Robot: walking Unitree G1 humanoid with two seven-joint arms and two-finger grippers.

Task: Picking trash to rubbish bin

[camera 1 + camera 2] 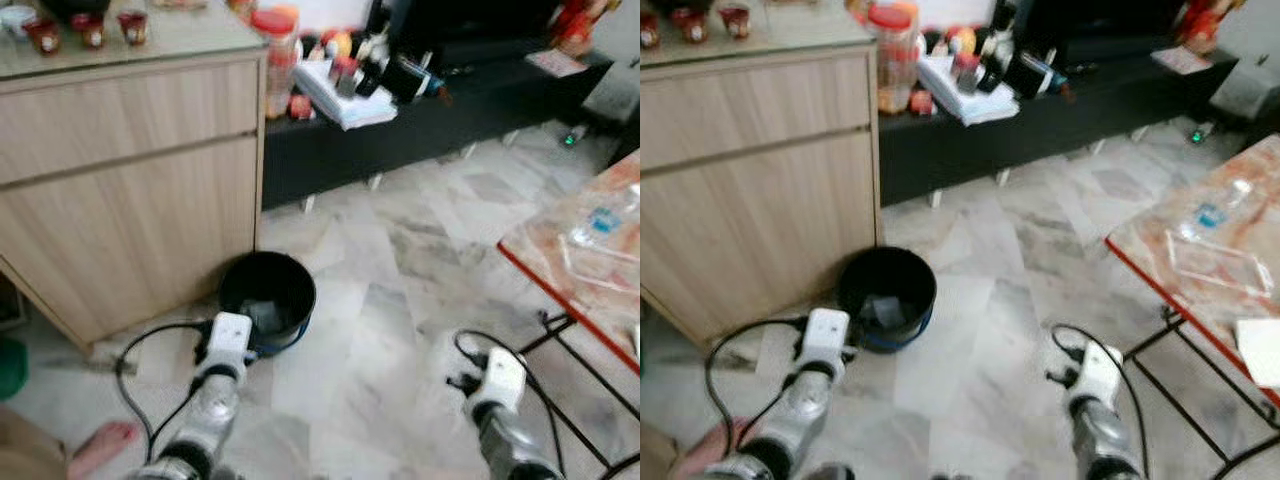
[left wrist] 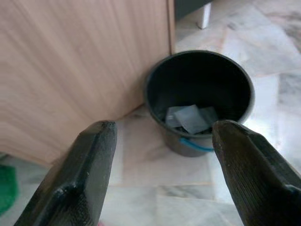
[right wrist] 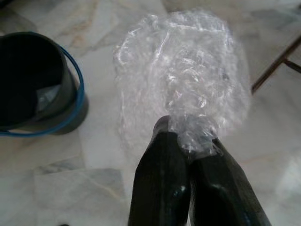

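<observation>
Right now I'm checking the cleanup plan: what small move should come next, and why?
Probably swing the right gripper over to the black bin. It is shut on a plastic wrap that hangs over bare floor beside the bin, not above its opening.

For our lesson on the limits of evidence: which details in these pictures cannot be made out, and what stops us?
- Scraps in the black bin: shadow hides what they are, left wrist view.
- Clear plastic wrap: any contents lost in crumpled glare, right wrist view.
- Jars on the wooden cabinet: blurred, left eye view.
- Red-edged table: cut by the right edge.
</observation>
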